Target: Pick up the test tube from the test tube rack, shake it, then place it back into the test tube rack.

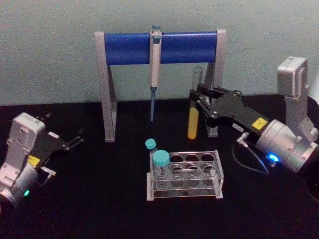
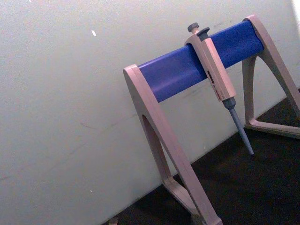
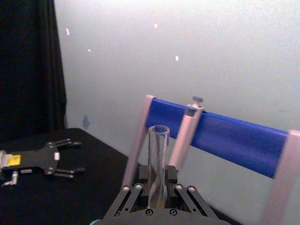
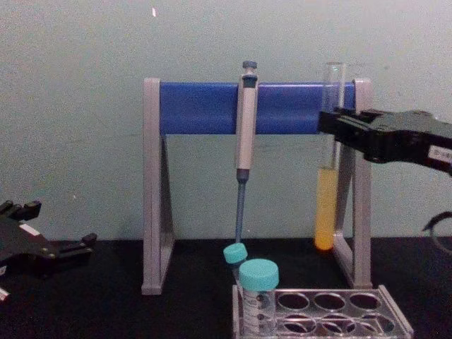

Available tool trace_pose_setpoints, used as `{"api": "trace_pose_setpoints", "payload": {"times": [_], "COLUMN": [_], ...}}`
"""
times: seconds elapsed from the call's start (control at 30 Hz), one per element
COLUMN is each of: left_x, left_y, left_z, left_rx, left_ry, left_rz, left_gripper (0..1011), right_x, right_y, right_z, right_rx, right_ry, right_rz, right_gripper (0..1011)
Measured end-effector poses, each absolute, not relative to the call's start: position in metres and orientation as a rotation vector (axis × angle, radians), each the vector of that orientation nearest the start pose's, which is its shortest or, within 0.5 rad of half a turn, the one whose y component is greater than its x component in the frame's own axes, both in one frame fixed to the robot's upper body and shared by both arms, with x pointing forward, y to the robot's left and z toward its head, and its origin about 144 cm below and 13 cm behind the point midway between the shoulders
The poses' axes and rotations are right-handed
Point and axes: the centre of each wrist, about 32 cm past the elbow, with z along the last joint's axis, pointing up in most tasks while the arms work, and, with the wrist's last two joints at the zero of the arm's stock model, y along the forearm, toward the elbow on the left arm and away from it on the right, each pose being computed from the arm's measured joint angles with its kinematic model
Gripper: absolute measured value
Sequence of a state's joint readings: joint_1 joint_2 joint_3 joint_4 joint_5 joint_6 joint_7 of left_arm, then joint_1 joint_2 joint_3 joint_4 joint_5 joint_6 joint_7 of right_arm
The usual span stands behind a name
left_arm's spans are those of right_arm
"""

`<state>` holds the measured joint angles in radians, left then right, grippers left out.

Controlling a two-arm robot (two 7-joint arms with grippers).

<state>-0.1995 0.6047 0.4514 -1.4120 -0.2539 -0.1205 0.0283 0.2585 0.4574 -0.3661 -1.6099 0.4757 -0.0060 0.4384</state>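
Note:
The tall clear test tube [image 1: 193, 117], with yellow-orange liquid in its lower part, hangs upright in the air above and behind the rack. My right gripper [image 1: 197, 99] is shut on its upper part. In the chest view the test tube [image 4: 328, 176] stands in front of the stand's right leg, held by the right gripper [image 4: 330, 127]. The right wrist view sees the test tube [image 3: 158, 161] from the side, its open top up. The clear test tube rack [image 1: 207, 186] sits on the black table below. My left gripper [image 1: 75, 139] rests open at the far left.
Two teal-capped tubes [image 1: 160, 167] stand in the rack's left holes. A blue-and-grey pipette stand [image 1: 159, 47] with a hanging pipette [image 1: 154, 74] rises behind the rack, close to the held tube. A pale wall closes the back.

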Motion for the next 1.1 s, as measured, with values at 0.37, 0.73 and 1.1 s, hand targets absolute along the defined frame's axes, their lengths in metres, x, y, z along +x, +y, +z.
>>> {"api": "trace_pose_setpoints", "payload": {"times": [0.37,0.73,1.1], "left_x": [0.489,0.489,0.489], "left_y": [0.31,0.31,0.31], "left_z": [1.14,1.14,1.14], "left_rx": [0.304,0.305,0.304], "left_ry": [-0.285,-0.285,-0.285], "left_rz": [1.248,1.248,1.248], "left_gripper": [1001,1001,1001], "right_x": [0.477,0.471,0.495], "right_y": [-0.269,-0.251,-0.237], "right_z": [1.219,1.214,1.217], "right_rx": [0.04,0.066,0.084], "right_ry": [-0.108,-0.064,-0.088], "right_rz": [-0.809,-0.714,-0.736], "right_gripper": [229,228,228]}}
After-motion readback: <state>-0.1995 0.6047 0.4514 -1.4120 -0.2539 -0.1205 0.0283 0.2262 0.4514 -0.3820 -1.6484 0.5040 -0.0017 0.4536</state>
